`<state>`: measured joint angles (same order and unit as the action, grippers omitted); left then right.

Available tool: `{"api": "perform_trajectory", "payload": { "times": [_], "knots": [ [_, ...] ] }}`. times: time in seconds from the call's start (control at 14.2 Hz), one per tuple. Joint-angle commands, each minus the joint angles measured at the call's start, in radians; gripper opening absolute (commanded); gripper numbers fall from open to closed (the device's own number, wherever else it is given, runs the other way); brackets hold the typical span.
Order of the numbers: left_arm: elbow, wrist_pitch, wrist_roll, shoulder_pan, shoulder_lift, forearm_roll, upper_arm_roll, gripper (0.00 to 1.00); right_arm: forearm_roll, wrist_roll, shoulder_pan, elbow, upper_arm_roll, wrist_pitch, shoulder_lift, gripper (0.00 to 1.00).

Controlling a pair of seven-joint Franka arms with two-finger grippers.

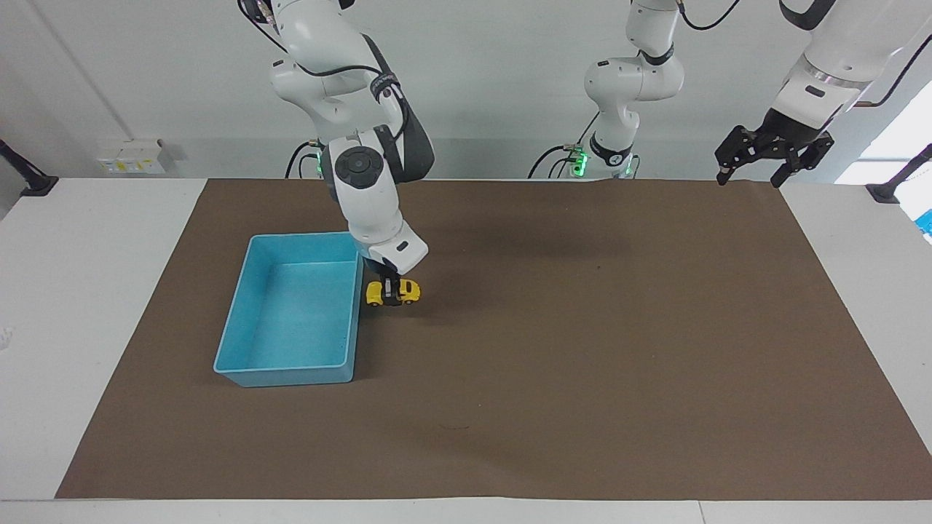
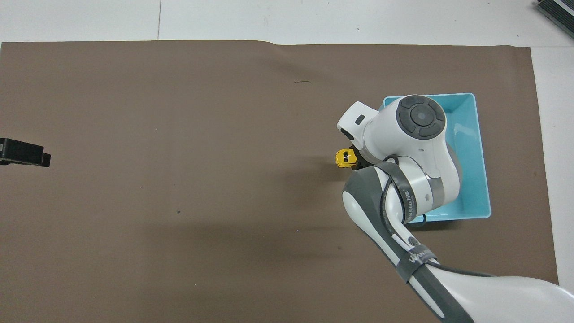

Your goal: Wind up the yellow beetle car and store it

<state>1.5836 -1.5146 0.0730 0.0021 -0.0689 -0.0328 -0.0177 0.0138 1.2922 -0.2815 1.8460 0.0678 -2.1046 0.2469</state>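
The tiny yellow beetle car [image 1: 392, 292] hangs a little above the brown mat, right beside the blue tray's [image 1: 240, 324] wall. My right gripper [image 1: 390, 287] is shut on the car's middle, its fingers reaching down from the white wrist. In the overhead view only one end of the car [image 2: 345, 158] shows past the wrist, and the arm covers much of the tray [image 2: 476, 134]. My left gripper [image 1: 773, 157] waits high over the mat's edge at the left arm's end, jaws apart and empty; only its dark tip [image 2: 24, 152] enters the overhead view.
A brown mat [image 1: 582, 349] covers most of the white table. The blue tray is empty. Power sockets [image 1: 131, 156] sit on the wall past the right arm's end.
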Motion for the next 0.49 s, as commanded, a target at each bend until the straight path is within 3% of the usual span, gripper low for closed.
{"api": "perform_trajectory", "payload": {
  "times": [0.0,0.42],
  "knots": [
    [0.012,0.013,0.001,0.006,-0.019,0.001,-0.002,1.00,-0.018,-0.024,0.016,-0.010,0.004,0.043,-0.026,0.00],
    [0.012,0.013,0.001,0.006,-0.019,0.001,-0.002,1.00,-0.021,0.059,0.074,-0.005,0.003,0.075,-0.052,0.00]
  ]
}}
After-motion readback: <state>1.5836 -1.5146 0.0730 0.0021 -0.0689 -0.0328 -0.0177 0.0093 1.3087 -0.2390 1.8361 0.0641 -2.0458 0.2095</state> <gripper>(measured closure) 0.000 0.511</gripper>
